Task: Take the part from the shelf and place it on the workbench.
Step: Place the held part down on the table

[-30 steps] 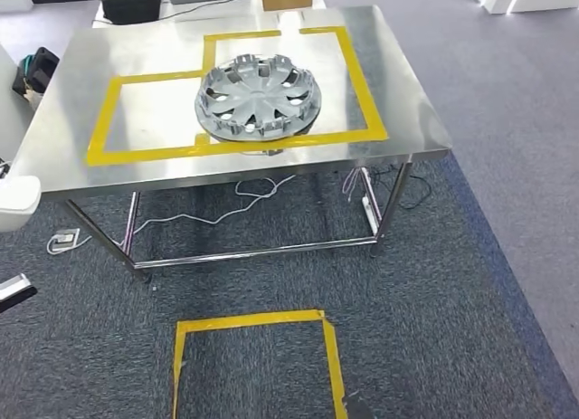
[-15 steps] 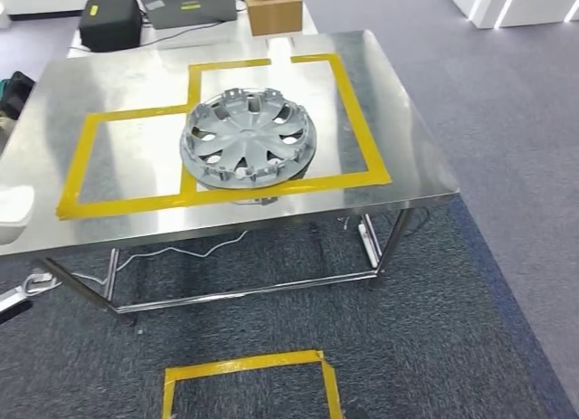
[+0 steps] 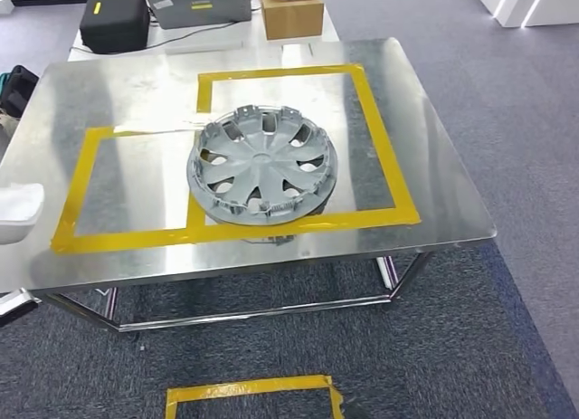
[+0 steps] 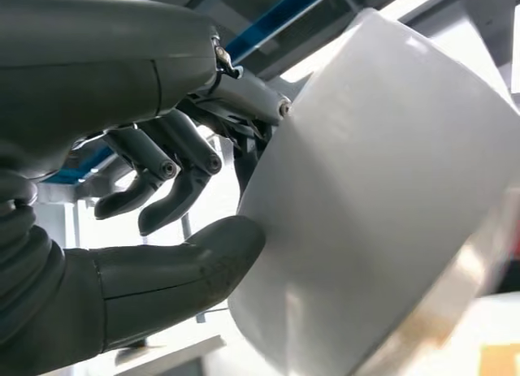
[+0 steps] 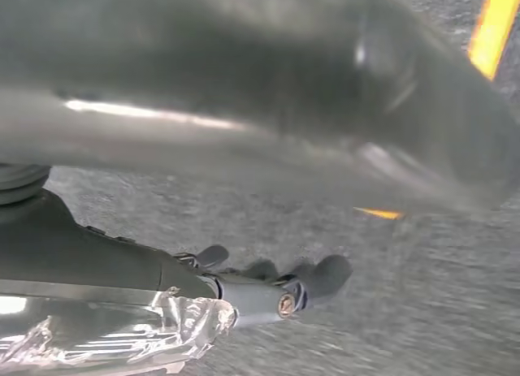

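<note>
The white part (image 4: 380, 197) is in the left hand (image 4: 184, 189). The thumb (image 4: 184, 262) presses one side of its smooth rounded wall and the darker fingers (image 4: 245, 96) wrap the other side, so it is grasped, not merely touched. From the head view the part (image 3: 19, 211) pokes in at the robot's left, hanging just over the near-left corner of the workbench (image 3: 437, 193). Its long axis cannot be read from the little that shows there.

The coming move turns on one relation. The yellow tape (image 3: 123, 238) marks two joined bays, and the bare one (image 3: 137, 179) lies forward and to the right of the held part, close by it. A grey hubcap (image 3: 262, 166) already fills the farther bay, overlapping the tape at its near edge. So the left arm looks the nearer one, with a short reach inward and no need to cross the hubcap (a judgement, since the arm itself is hardly visible).

The right hand (image 5: 270, 291) hangs low over the carpet (image 5: 398, 327). The picture is blurred, and I cannot tell whether it is clenched or released.
</note>
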Robot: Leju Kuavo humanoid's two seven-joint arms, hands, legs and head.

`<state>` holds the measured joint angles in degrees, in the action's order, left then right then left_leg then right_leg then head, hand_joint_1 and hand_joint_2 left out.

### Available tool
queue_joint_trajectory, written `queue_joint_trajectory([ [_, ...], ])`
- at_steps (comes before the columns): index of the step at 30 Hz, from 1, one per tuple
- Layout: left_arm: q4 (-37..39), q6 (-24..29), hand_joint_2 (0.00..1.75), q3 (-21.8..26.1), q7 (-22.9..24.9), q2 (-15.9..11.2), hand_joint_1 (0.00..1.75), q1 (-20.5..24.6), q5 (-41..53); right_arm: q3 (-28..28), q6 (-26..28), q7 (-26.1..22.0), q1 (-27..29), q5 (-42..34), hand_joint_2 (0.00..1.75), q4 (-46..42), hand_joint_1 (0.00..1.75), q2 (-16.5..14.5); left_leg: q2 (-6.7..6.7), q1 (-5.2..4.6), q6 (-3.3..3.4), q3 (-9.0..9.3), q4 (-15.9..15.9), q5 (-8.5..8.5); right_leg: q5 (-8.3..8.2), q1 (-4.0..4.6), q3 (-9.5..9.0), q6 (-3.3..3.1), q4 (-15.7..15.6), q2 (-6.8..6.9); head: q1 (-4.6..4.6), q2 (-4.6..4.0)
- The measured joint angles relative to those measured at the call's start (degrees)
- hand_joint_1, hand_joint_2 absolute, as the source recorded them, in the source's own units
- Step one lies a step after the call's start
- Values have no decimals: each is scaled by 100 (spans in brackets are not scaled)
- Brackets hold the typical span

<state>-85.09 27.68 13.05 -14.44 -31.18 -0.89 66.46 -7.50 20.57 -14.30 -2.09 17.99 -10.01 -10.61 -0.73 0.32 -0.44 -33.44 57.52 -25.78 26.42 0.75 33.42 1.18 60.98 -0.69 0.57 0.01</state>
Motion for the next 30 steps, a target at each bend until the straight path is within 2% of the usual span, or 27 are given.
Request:
queue_joint_trajectory([
  [2,-1,0,175,23,-16,-1,175,-13,-62,2,1,-6,-31,8,0,-2,0,-2,4,0,-6,-12,-8,-1,94,-12,-55,52,-123,-35,-2,0],
  [5,-1,-4,175,71,-16,-1,175,-16,-125,2,2,-13,-59,17,0,-4,0,-5,10,-8,-8,11,-43,-5,216,-25,-128,32,-244,-74,-4,-1],
  [16,0,-8,175,267,-37,-1,175,-155,-185,2,5,-13,-81,44,0,-5,0,-5,9,-9,-75,97,-116,4,220,-19,-204,-32,-251,-65,0,-1],
  [30,0,14,175,204,-206,45,175,-215,-33,2,-16,7,-106,77,0,-22,0,-11,6,-13,-69,137,-116,11,186,-22,-280,-13,-319,-61,0,-1],
])
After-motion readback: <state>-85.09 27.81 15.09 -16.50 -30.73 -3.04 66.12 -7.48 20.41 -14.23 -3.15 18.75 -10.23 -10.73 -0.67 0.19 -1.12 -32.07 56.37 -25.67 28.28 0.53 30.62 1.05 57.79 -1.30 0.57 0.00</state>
